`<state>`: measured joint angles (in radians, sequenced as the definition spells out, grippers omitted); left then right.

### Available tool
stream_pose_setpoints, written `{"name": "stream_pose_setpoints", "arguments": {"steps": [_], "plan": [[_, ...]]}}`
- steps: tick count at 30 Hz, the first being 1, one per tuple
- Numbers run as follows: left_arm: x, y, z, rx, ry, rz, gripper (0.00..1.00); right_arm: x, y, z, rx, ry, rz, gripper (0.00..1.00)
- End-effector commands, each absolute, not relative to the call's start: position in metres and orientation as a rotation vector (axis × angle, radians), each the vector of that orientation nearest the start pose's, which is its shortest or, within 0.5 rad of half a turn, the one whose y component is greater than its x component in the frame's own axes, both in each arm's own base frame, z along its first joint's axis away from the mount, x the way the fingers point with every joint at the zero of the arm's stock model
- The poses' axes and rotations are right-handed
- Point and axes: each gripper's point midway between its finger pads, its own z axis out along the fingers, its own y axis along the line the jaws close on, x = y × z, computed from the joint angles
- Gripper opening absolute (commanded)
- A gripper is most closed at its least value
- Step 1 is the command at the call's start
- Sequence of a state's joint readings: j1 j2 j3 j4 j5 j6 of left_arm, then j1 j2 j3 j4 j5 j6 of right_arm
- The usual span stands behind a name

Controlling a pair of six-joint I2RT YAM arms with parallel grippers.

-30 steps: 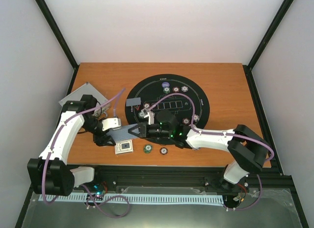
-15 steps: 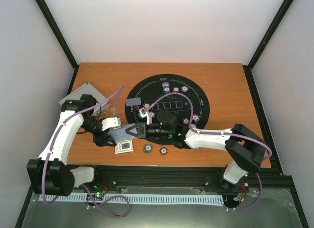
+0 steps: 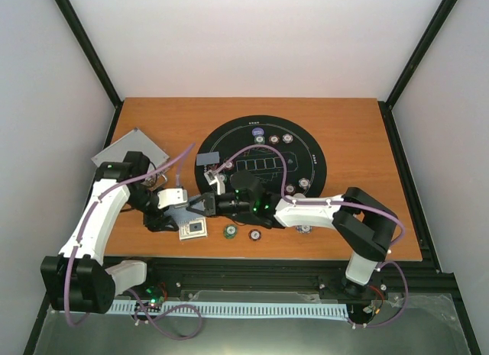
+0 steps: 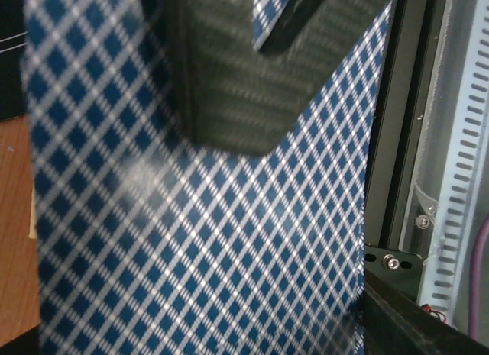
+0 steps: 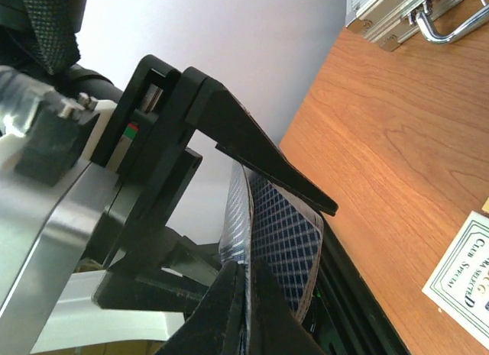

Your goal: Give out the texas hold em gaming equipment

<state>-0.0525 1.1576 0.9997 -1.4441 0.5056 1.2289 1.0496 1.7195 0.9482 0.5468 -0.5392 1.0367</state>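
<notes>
Two loose chips (image 3: 228, 232) lie off the black mat's (image 3: 321, 168) near-left edge. Just beyond them, my left gripper (image 3: 172, 211) is clamped on the deck (image 4: 191, 240), and my right gripper (image 3: 200, 207) is pinched together on its edge. The cards look bowed. If I pull hard, I risk dragging several out or spilling them beside the mat.

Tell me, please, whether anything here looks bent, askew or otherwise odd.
Yes: the blue-checked cards pinched in the right gripper, whose jaws are shut on them, bow outward in a clear curve instead of lying flat. Nothing else stands out.
</notes>
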Motion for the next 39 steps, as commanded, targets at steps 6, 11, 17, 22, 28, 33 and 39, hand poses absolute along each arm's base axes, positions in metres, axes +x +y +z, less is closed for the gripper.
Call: {"name": "stream_pose_setpoints", "arguments": {"steps": [6,11,17,22,28,33,39], "plan": [[0.159,-0.086,0.147,1.737,2.180,-0.499,0.01,0.165,0.481,0.175,-0.441,2.319,1.785,0.07],[0.158,-0.085,0.145,1.743,2.169,-0.479,0.01,0.166,0.474,0.168,-0.424,2.371,1.719,0.29],[0.159,-0.088,0.147,1.727,2.169,-0.498,0.01,0.168,0.471,0.172,-0.437,2.386,1.673,0.41],[0.159,-0.088,0.145,1.727,2.171,-0.502,0.01,0.169,0.470,0.182,-0.446,2.365,1.667,0.40],[0.159,-0.089,0.143,1.720,2.168,-0.513,0.01,0.170,0.471,0.194,-0.473,2.343,1.658,0.39],[0.160,-0.089,0.141,1.716,2.171,-0.516,0.01,0.169,0.472,0.197,-0.490,2.342,1.662,0.39],[0.160,-0.090,0.142,1.702,2.182,-0.529,0.01,0.168,0.469,0.190,-0.511,2.388,1.608,0.50]]}}
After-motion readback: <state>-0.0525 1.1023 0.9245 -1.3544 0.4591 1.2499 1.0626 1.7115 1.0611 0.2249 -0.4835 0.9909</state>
